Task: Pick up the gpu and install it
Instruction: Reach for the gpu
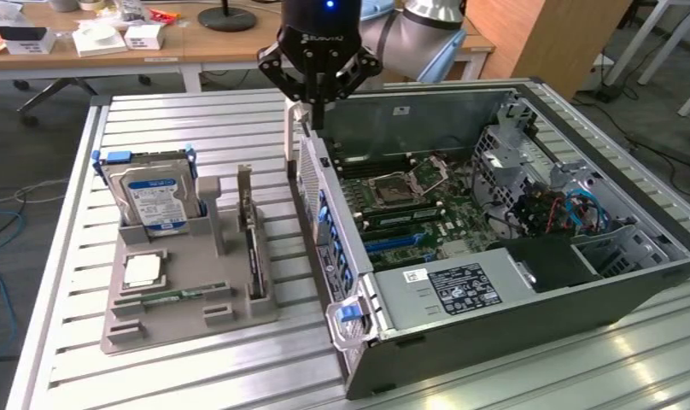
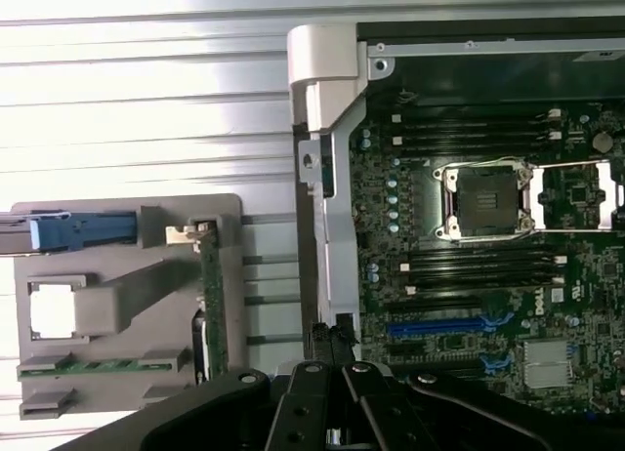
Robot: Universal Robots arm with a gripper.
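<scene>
Exterior view: finds the gripper (image 1: 315,120) poised above the far end of the open computer case's (image 1: 494,329) wall on the exterior view's left, fingers pressed together, pinching nothing. Places the gpu (image 1: 253,248) upright on its long edge in a slot of the grey holder (image 1: 140,329), beside the hard drive (image 1: 151,201), between it and the case, well apart from the gripper. Wrist view: shows the motherboard (image 2: 469,275) inside the case
</scene>
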